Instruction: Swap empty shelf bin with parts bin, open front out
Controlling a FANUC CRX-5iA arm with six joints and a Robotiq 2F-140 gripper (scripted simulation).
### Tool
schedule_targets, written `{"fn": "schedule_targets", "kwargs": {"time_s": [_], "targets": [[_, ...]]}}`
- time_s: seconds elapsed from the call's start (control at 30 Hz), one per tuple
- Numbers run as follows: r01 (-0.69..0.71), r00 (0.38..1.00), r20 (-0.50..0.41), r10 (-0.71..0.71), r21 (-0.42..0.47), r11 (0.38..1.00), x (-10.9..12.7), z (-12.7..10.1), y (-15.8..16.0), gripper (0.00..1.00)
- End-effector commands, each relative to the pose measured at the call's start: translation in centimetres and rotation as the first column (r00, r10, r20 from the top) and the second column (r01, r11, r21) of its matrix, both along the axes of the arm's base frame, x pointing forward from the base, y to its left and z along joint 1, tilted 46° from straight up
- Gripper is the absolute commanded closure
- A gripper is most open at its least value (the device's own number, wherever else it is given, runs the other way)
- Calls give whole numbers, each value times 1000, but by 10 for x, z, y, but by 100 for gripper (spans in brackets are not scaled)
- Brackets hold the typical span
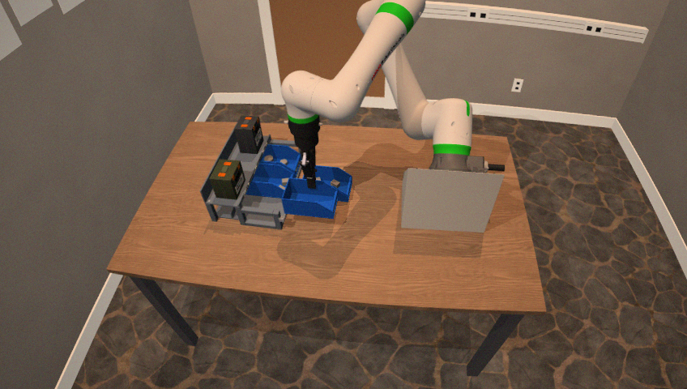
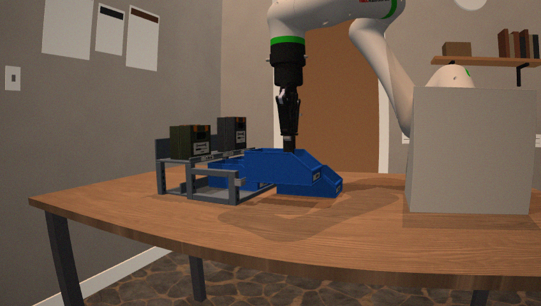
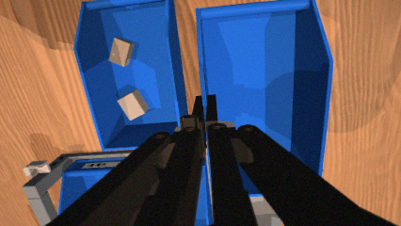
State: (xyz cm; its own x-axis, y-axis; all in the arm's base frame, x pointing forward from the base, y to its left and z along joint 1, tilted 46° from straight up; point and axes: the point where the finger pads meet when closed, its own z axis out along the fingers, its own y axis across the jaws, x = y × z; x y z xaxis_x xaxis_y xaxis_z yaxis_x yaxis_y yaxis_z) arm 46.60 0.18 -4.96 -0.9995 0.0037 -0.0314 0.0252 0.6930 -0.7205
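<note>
My gripper (image 1: 311, 185) (image 2: 288, 150) (image 3: 207, 108) points down, shut on the side wall of the empty blue bin (image 1: 308, 207) (image 2: 279, 167) (image 3: 242, 56). That bin hangs a little above the table, roughly level, its low open front away from the shelf. The blue bin with parts (image 1: 345, 191) (image 2: 303, 190) (image 3: 148, 40) stands beside it on the table. Two blocks show in it in the wrist view, one (image 3: 121, 52) near the front and one (image 3: 133, 104) further back. The grey shelf (image 1: 211, 211) (image 2: 161, 178) has an unoccupied slot at its near end.
Two blue bins with parts, one (image 1: 270, 172) beside the slot and one (image 1: 282, 154) beyond it, sit on the shelf. A green box (image 1: 226, 181) (image 2: 189, 142) and a dark box (image 1: 249, 134) (image 2: 231, 133) stand on the upper board. A pale block (image 1: 448, 199) (image 2: 470, 151) stands by the arm's base.
</note>
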Motion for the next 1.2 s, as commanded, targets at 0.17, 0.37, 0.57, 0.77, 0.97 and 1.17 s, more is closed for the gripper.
{"fn": "schedule_targets", "kwargs": {"time_s": [0.17,0.37,0.57,0.77,0.97,1.17], "targets": [[-1,1000,1,1,0,1000,0,14,15,90],[-1,1000,1,1,0,1000,0,18,19,90],[-1,1000,1,1,0,1000,0,21,22,90],[-1,1000,1,1,0,1000,0,21,22,90],[-1,1000,1,1,0,1000,0,21,22,90],[-1,1000,1,1,0,1000,0,21,21,90]]}}
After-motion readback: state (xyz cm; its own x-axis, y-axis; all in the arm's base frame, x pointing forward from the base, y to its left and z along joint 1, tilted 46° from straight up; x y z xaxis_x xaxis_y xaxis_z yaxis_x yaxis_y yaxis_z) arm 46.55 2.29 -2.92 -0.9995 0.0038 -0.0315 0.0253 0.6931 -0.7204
